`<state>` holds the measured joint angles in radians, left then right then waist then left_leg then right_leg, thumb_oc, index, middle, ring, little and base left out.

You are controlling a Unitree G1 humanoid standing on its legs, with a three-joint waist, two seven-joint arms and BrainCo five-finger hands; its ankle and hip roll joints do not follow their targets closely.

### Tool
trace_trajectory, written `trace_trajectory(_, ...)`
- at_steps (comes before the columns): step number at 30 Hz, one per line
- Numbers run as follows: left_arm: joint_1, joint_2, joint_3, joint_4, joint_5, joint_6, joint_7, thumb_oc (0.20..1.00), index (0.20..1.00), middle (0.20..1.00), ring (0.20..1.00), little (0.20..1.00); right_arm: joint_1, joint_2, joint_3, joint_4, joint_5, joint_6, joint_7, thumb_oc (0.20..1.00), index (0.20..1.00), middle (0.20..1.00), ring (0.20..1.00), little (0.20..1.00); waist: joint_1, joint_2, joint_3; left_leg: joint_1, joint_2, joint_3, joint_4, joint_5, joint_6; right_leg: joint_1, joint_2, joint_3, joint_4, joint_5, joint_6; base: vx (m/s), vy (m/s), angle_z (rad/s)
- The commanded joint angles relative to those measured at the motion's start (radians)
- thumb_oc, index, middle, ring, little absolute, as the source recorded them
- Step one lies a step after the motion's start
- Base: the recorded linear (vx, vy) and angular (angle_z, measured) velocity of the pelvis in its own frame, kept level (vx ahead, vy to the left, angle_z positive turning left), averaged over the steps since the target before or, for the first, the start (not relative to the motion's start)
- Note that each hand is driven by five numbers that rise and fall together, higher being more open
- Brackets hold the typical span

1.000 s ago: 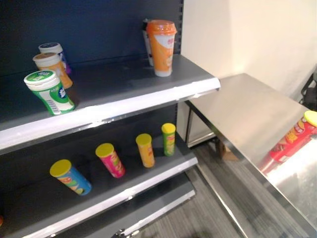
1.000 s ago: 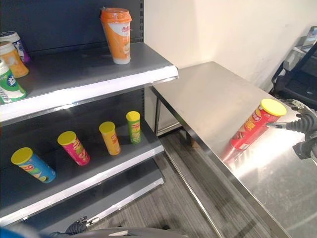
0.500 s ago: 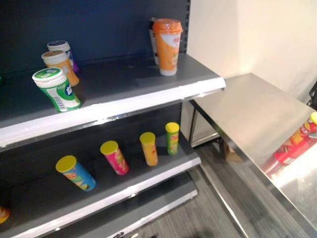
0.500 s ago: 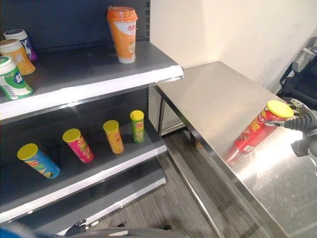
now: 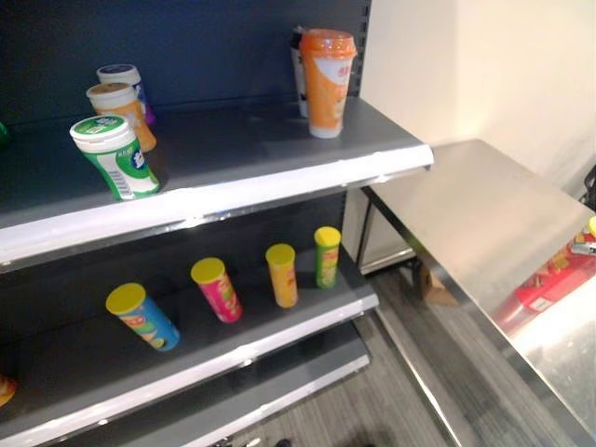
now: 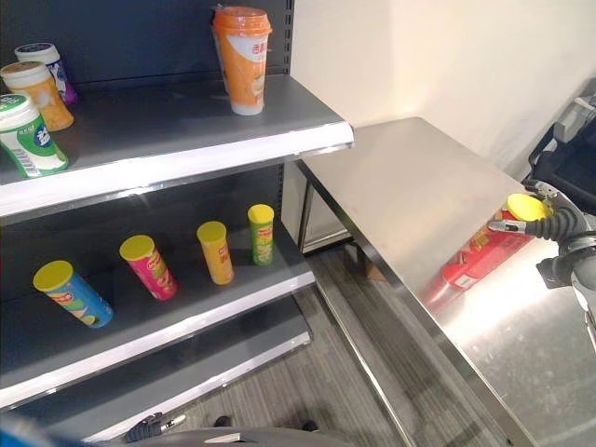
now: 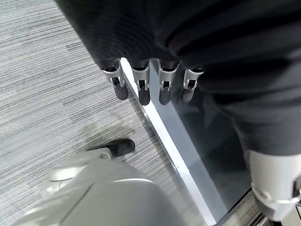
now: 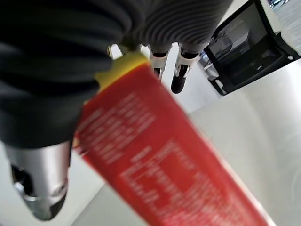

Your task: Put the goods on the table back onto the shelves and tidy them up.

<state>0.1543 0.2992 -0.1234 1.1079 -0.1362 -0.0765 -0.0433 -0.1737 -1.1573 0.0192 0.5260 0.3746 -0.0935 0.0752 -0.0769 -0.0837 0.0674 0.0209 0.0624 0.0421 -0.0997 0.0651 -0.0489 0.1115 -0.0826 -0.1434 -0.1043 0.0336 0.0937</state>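
Right eye view is showing the red chip can [image 6: 480, 256] standing upright on the steel table [image 6: 410, 196], its long axis running from its base up to the yellow lid at the right edge. The right hand [image 6: 549, 226] is open around the can just below the lid. The left hand [image 7: 150, 84] is hanging over the floor, fingers straight and holding nothing.

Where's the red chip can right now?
The red chip can stands upright on the steel table at the right edge of the eye views, with the right hand at its yellow lid.
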Motion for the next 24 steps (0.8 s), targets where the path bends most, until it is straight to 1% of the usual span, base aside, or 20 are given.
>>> trace_trajectory(1, -0.048, 0.044, -0.033, 0.008, 0.0, -0.011, 0.002, 1.0, 1.0, 1.0, 1.0, 1.0, -0.127, 0.004, 0.027, 0.048, 0.05, -0.026, -0.002, 1.0, 1.0, 1.0, 1.0, 1.0, 0.047, -0.011, 0.013, 0.102, 0.073, 0.056, 0.018, -0.112, -0.08, -0.027, -0.007, 0.004, 0.039, -0.1, 0.018, 0.0, 0.0, 0.0)
trace_trajectory(8, -0.057, 0.047, -0.041, 0.014, -0.001, -0.013, 0.001, 1.0, 1.0, 1.0, 1.0, 1.0, -0.157, -0.028, 0.11, 0.108, 0.019, 0.001, 0.044, 1.0, 1.0, 1.0, 1.0, 1.0, 0.046, -0.017, 0.016, 0.103, 0.075, 0.055, 0.017, -0.112, -0.083, -0.028, -0.007, 0.005, 0.04, -0.1, 0.018, 0.0, 0.0, 0.0)
trace_trajectory(15, -0.058, 0.045, -0.043, 0.022, 0.0, -0.014, -0.001, 1.0, 1.0, 1.0, 1.0, 1.0, -0.165, -0.045, 0.144, 0.103, 0.011, 0.007, 0.066, 1.0, 1.0, 1.0, 1.0, 1.0, 0.042, -0.019, 0.017, 0.104, 0.077, 0.056, 0.016, -0.111, -0.084, -0.029, -0.006, 0.005, 0.04, -0.101, 0.018, 0.0, 0.0, 0.0)
trace_trajectory(16, -0.058, 0.045, -0.043, 0.022, 0.0, -0.015, -0.003, 1.0, 1.0, 1.0, 1.0, 1.0, -0.167, -0.045, 0.149, 0.103, 0.014, 0.007, 0.069, 0.853, 0.853, 0.853, 0.853, 0.853, 0.042, -0.02, 0.017, 0.104, 0.078, 0.056, 0.017, -0.111, -0.084, -0.029, -0.006, 0.004, 0.04, -0.101, 0.018, 0.0, 0.0, 0.0)
trace_trajectory(17, -0.058, 0.046, -0.042, 0.022, 0.001, -0.015, -0.003, 1.0, 1.0, 1.0, 1.0, 1.0, -0.17, -0.045, 0.155, 0.102, 0.02, 0.008, 0.072, 0.388, 0.388, 0.388, 0.388, 0.388, 0.043, -0.02, 0.018, 0.104, 0.078, 0.057, 0.016, -0.111, -0.084, -0.029, -0.005, 0.004, 0.04, -0.101, 0.018, 0.0, 0.0, 0.0)
trace_trajectory(18, -0.058, 0.046, -0.042, 0.022, 0.001, -0.015, -0.003, 1.0, 1.0, 1.0, 1.0, 1.0, -0.17, -0.045, 0.155, 0.102, 0.02, 0.008, 0.072, 0.388, 0.388, 0.388, 0.388, 0.388, 0.043, -0.02, 0.018, 0.104, 0.078, 0.057, 0.016, -0.111, -0.084, -0.029, -0.005, 0.004, 0.04, -0.101, 0.018, 0.0, 0.0, 0.0)
trace_trajectory(19, -0.058, 0.047, -0.041, 0.022, 0.0, -0.016, -0.003, 1.0, 1.0, 1.0, 1.0, 1.0, -0.171, -0.044, 0.159, 0.098, 0.026, 0.008, 0.077, 0.2, 0.2, 0.2, 0.2, 0.2, 0.043, -0.021, 0.018, 0.104, 0.078, 0.057, 0.017, -0.11, -0.085, -0.029, -0.005, 0.005, 0.04, -0.1, 0.017, 0.0, 0.0, 0.0)
trace_trajectory(24, -0.057, 0.05, -0.033, 0.032, 0.004, -0.015, -0.002, 1.0, 1.0, 1.0, 1.0, 1.0, -0.153, -0.044, 0.143, 0.07, 0.039, 0.003, 0.075, 0.2, 0.2, 0.2, 0.2, 0.2, 0.042, -0.021, 0.019, 0.105, 0.08, 0.056, 0.016, -0.109, -0.086, -0.028, -0.003, 0.006, 0.039, -0.102, 0.016, 0.0, 0.0, 0.0)
